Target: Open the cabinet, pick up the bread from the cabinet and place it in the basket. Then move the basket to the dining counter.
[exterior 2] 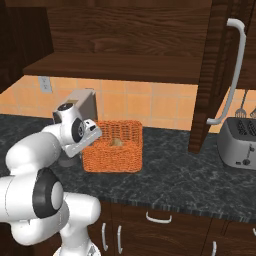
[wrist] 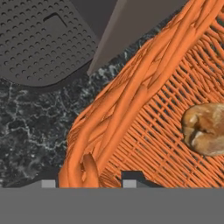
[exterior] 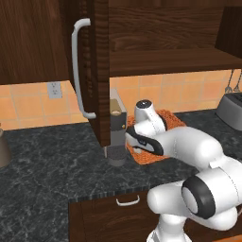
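The orange wicker basket (exterior 2: 112,156) (exterior: 166,116) stands on the black speckled counter (exterior: 47,156), under the cabinet (exterior 2: 115,45) whose doors stand open. The bread (exterior 2: 116,142) (wrist: 204,129), a small tan roll, lies inside the basket on its woven floor. My gripper (wrist: 89,180) (exterior 2: 86,145) reaches down at the basket's left end. In the hand view its two fingertips stand wide open on either side of the thick braided rim (wrist: 131,100), one outside the wall and one inside. The dining counter is out of view.
A coffee machine (exterior: 116,127) with a perforated drip tray (wrist: 43,39) stands right beside the basket's left end. The open cabinet door (exterior: 97,71) with its long handle hangs over the counter there; the other door (exterior 2: 220,75) hangs right of the basket. A toaster (exterior 2: 242,142) sits further right.
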Controlling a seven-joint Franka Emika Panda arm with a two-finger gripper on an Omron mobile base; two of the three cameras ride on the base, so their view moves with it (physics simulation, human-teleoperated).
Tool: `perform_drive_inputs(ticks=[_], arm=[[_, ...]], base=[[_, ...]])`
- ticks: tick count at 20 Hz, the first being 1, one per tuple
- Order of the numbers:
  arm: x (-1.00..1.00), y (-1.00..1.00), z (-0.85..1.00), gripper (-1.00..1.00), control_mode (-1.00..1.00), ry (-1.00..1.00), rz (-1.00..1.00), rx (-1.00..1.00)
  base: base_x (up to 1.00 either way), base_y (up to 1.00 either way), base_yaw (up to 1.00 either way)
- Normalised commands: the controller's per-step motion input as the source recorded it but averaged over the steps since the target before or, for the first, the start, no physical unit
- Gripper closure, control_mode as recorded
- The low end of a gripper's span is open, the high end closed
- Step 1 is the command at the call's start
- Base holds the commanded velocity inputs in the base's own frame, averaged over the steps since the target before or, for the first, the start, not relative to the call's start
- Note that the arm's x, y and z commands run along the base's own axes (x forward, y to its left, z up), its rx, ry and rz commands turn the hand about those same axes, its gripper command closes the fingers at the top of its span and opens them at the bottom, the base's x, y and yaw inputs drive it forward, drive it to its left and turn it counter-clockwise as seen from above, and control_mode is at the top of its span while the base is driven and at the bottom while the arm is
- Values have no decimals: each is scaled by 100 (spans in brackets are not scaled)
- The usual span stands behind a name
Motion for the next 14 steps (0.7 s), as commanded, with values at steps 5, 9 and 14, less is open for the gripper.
perform_drive_inputs(ticks=[5,9,14], arm=[[-19,3,-30,100,-100,3,2,-1],[-71,0,18,100,-100,-6,0,-6],[-68,-7,92,100,-100,-9,0,-8]], base=[[0,0,0],[0,0,0],[0,0,0]])
